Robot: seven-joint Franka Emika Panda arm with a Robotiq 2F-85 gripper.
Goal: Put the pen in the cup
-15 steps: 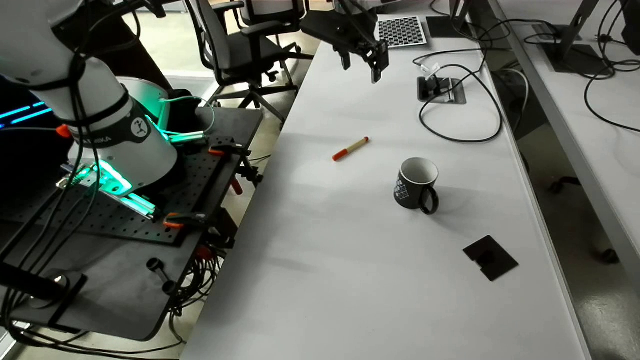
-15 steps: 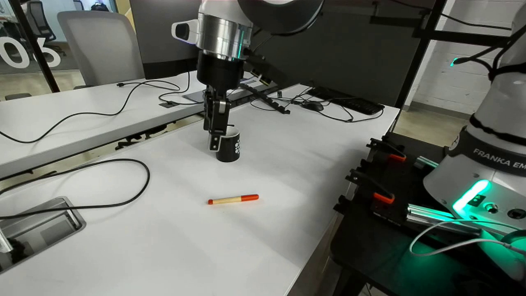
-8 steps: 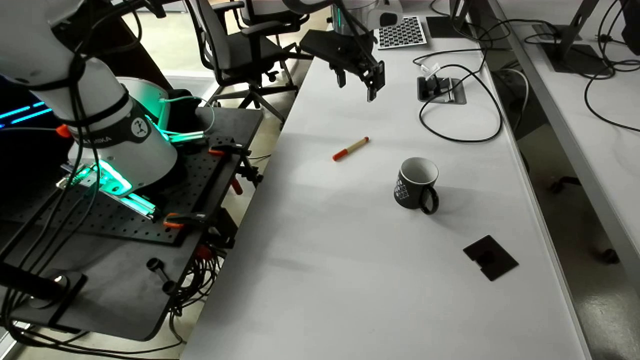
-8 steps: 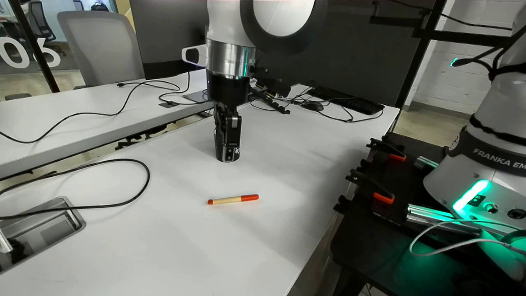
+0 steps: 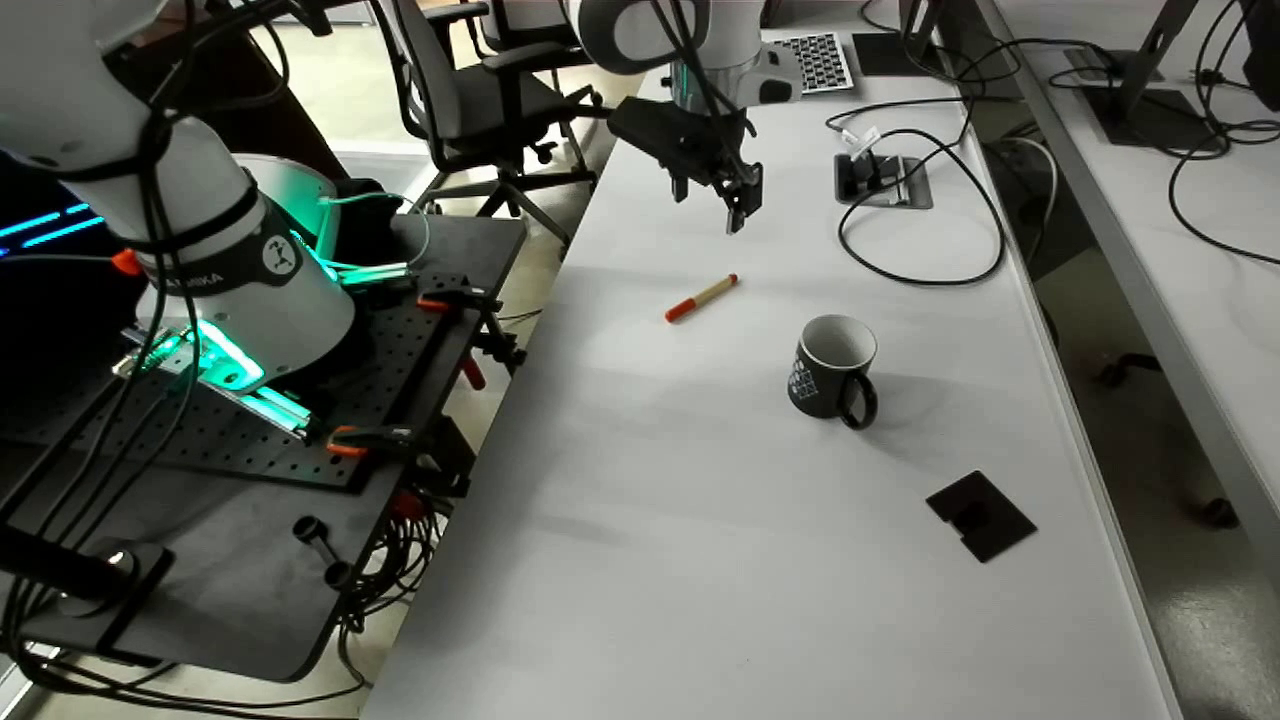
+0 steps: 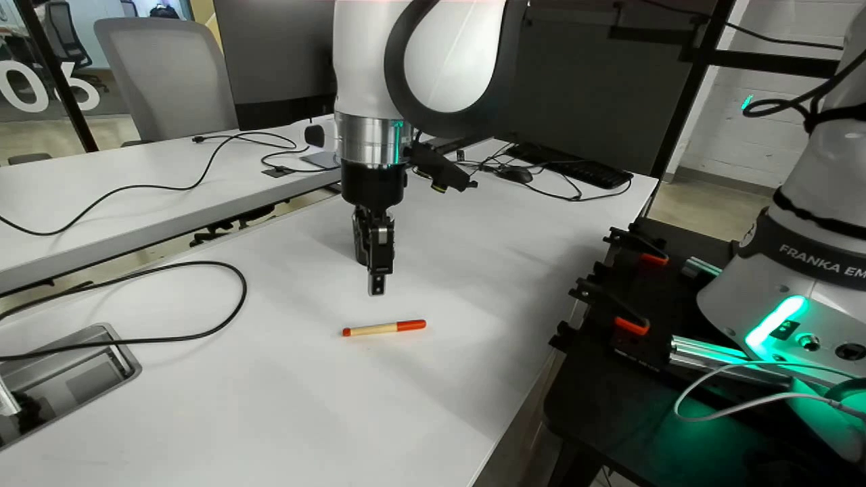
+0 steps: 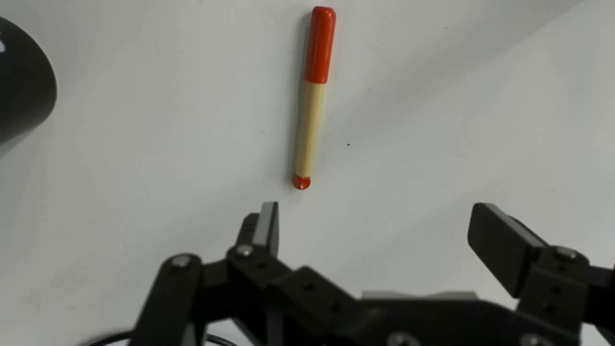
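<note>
Lying outside cup [image 5: 826,384] (depths unclear): pen [image 7: 313,98]

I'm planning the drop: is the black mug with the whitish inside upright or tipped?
Upright: in an exterior view, the black mug stands on the white tabletop with its round mouth facing up.

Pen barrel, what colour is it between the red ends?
The pen's barrel is pale yellowish tan; it shows best in the wrist view.

I get soft light across the tabletop [image 5: 700,520], a faint shadow beside the cup [image 5: 825,388], green glow on the base [image 6: 771,297]; my wrist view blurs a cable [image 7: 113,337].
</note>
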